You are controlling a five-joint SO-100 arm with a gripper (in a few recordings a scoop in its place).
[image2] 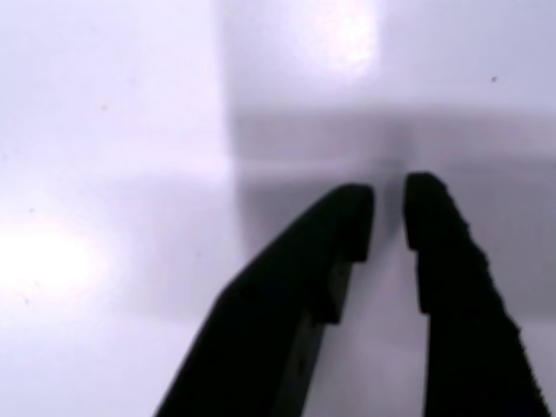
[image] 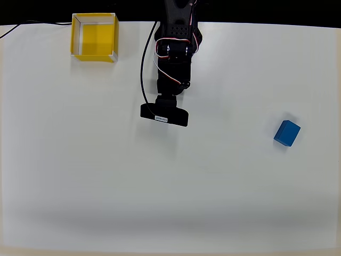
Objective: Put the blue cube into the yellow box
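The blue cube (image: pixel 287 133) lies on the white table (image: pixel 170 192) at the right, slightly turned. At the table's far left corner stands the yellow box (image: pixel 95 37), open-topped and with nothing in it. My black arm (image: pixel 173 58) reaches in from the top middle, between the two and well apart from both. In the wrist view my gripper (image2: pixel 389 198) hangs over bare table. Its two dark fingers (image2: pixel 434 234) are almost together with only a thin slit between them, and nothing is held.
A black cable (image: pixel 144 69) runs along the arm's left side, and another thin cable (image: pixel 21 25) trails off at the far left edge. The table's far edge (image: pixel 256 24) meets a dark background.
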